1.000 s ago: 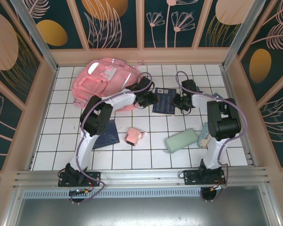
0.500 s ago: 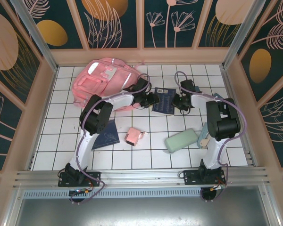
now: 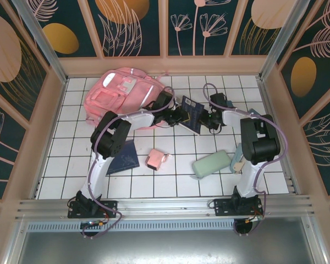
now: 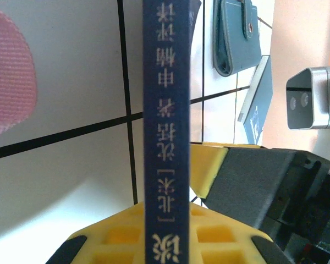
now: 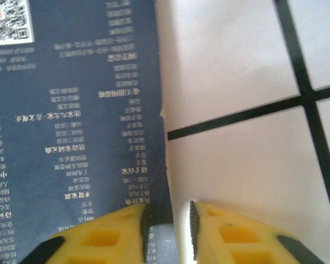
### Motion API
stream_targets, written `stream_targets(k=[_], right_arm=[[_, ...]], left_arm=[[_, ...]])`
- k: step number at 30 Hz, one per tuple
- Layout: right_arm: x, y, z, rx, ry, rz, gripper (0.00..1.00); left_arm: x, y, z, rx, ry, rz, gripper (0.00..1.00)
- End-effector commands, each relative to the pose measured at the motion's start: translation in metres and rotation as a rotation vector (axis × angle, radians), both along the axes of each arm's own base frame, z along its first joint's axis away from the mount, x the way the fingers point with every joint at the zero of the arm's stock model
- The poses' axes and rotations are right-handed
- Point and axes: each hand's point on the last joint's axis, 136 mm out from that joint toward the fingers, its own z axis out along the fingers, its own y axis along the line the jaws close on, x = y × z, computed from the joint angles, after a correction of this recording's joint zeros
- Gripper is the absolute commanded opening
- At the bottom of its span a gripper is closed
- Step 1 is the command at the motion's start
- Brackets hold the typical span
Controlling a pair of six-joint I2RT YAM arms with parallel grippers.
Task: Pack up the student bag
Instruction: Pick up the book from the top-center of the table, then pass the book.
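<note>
Beside the student bag (image 3: 118, 93), left tool (image 3: 178, 115) clamps a Chinese-lettered book (image 3: 192, 111); right tool (image 3: 208, 119) released.

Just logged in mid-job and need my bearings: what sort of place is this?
Likely a staged robot test cell: a white tiled table, floral wall panels boxing it in, and two arms bolted to a metal rail.

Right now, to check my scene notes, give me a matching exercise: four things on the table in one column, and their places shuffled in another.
Things:
1 student bag
2 green case
3 small pink pouch
4 flat navy book

Places:
a beside the left arm
b far left of the table
c about mid-table
d just left of the right arm

Pairs: 1-b, 2-d, 3-c, 4-a
</note>
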Motion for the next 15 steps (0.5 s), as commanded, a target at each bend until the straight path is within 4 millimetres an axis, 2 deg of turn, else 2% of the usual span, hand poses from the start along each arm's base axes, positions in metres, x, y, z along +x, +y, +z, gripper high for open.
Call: stream_targets(k=[1, 4, 7, 10, 15], right_arm=[[-0.008, 0.001, 0.023, 0.134, -0.023, 0.002, 0.41], [-0.006, 0.002, 0.047, 0.283, -0.08, 0.005, 0.52], [-0.005, 0.005, 0.07, 0.425, -0.127, 0.021, 0.55], [-0.002, 0.004, 0.094, 0.544, -0.184, 0.03, 0.56], [0.0, 0.004, 0.133, 0.741, -0.273, 0.072, 0.6]], left_arm=[[0.002, -0.01, 0.06, -0.081, -0.114, -0.039, 0.0], [0.006, -0.008, 0.092, -0.161, -0.158, -0.042, 0.0], [0.01, -0.002, 0.123, -0.257, -0.184, -0.046, 0.0], [0.011, 0.004, 0.145, -0.326, -0.193, -0.059, 0.0], [0.009, 0.011, 0.156, -0.369, -0.182, -0.072, 0.0]])
